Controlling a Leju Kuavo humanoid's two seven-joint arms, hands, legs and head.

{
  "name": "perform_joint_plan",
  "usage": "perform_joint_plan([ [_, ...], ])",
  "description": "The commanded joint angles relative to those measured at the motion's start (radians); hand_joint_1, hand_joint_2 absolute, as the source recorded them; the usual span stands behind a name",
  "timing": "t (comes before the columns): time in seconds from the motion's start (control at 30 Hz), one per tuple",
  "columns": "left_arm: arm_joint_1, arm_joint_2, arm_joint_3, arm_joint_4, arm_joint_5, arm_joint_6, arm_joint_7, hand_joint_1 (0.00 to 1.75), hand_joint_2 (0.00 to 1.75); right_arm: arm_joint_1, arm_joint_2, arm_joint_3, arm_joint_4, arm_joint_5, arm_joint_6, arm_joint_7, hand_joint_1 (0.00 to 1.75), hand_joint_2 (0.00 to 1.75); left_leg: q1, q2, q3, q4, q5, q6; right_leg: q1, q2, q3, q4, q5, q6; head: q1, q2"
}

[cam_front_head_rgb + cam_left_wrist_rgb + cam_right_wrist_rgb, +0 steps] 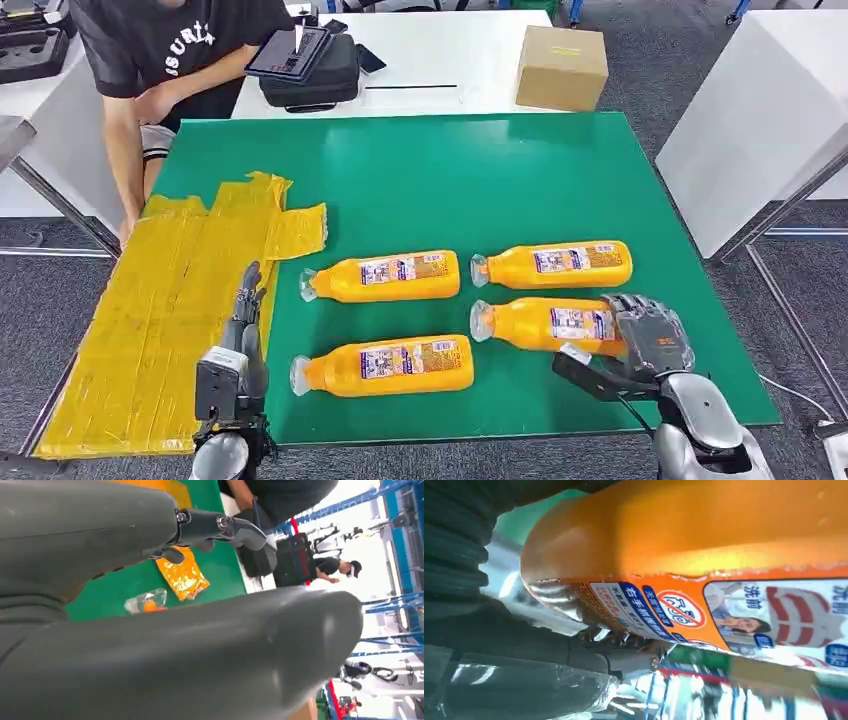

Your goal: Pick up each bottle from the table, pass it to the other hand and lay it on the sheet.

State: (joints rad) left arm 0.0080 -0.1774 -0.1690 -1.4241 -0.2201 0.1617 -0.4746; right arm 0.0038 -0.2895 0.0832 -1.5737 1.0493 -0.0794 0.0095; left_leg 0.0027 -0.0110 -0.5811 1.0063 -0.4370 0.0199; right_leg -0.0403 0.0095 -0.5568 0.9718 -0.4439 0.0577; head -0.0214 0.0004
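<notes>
Right hand wraps around the base of the near-right orange bottle lifted off the green table, while the left hand hovers empty, fingers extended, beside the yellow sheet.

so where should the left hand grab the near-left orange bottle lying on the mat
Probably around the labelled middle of the near-left orange bottle, coming down from above. It lies flat on its side, clear cap toward the yellow sheet, and the body looks widest there. The left hand hovers open just beside that cap.
</notes>
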Motion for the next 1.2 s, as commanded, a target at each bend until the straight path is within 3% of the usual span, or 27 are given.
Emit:
perform_joint_plan([
  [0.03,-0.01,-0.001,0.034,0.02,-0.017,0.0,0.006,0.0,0.0,0.017,0.132,0.021,-0.254,-0.07,-0.069,-0.036,1.75,1.75,0.001,0.002,0.001,0.0,-0.001,-0.001,0.001,0.001,0.0,0.0,0.0,-0.004,0.0,0.0],
  [0.13,-0.01,-0.001,0.034,0.02,-0.017,0.0,0.006,0.0,0.0,0.017,0.132,0.021,-0.254,-0.07,-0.069,-0.036,1.75,1.75,0.0,0.001,0.001,0.0,0.0,-0.001,0.001,0.0,0.001,0.0,0.0,-0.003,0.0,0.0],
  [0.27,-0.01,0.008,0.022,0.035,-0.021,0.007,-0.003,0.0,0.0,0.024,0.169,0.011,-0.273,-0.119,-0.155,-0.084,1.75,1.75,0.0,0.002,0.001,0.0,-0.001,-0.001,0.001,0.0,0.002,-0.001,0.0,-0.004,0.0,0.0],
  [0.4,-0.008,0.011,0.013,0.03,-0.019,0.011,-0.005,0.0,0.0,0.022,0.185,0.012,-0.277,-0.295,-0.228,-0.16,1.75,1.75,0.0,0.002,0.001,0.0,-0.001,-0.001,0.0,0.0,0.001,0.0,0.0,-0.004,0.0,0.0],
  [0.63,-0.038,0.015,-0.055,-0.015,-0.034,0.015,0.004,0.0,0.0,-0.117,0.268,0.122,0.088,-0.59,-0.251,-0.297,1.75,1.75,0.002,0.005,0.003,-0.001,0.0,-0.002,0.002,0.004,0.003,-0.002,0.002,-0.005,0.0,0.0],
  [0.73,-0.055,0.038,-0.094,-0.09,-0.047,0.001,0.025,0.0,0.0,-0.194,0.331,0.167,0.23,-0.686,-0.294,-0.424,1.75,1.75,0.002,0.007,0.003,-0.001,0.0,-0.002,0.003,0.005,0.002,-0.002,0.002,-0.004,0.0,0.0],
  [0.87,-0.115,0.069,-0.146,-0.116,-0.085,-0.029,0.095,0.0,0.0,-0.248,0.375,0.2,0.312,-0.727,-0.289,-0.44,1.75,1.75,0.002,0.006,0.0,0.0,0.001,-0.001,0.002,0.004,-0.001,0.0,0.002,-0.003,0.0,0.0],
  [1.2,-0.202,0.083,-0.247,-0.08,-0.084,-0.039,0.112,0.0,0.0,-0.286,0.393,0.22,0.402,-0.758,-0.276,-0.441,1.75,1.75,0.001,0.002,0.001,0.0,0.002,0.001,0.001,0.001,0.002,0.0,0.002,-0.002,0.0,0.0],
])
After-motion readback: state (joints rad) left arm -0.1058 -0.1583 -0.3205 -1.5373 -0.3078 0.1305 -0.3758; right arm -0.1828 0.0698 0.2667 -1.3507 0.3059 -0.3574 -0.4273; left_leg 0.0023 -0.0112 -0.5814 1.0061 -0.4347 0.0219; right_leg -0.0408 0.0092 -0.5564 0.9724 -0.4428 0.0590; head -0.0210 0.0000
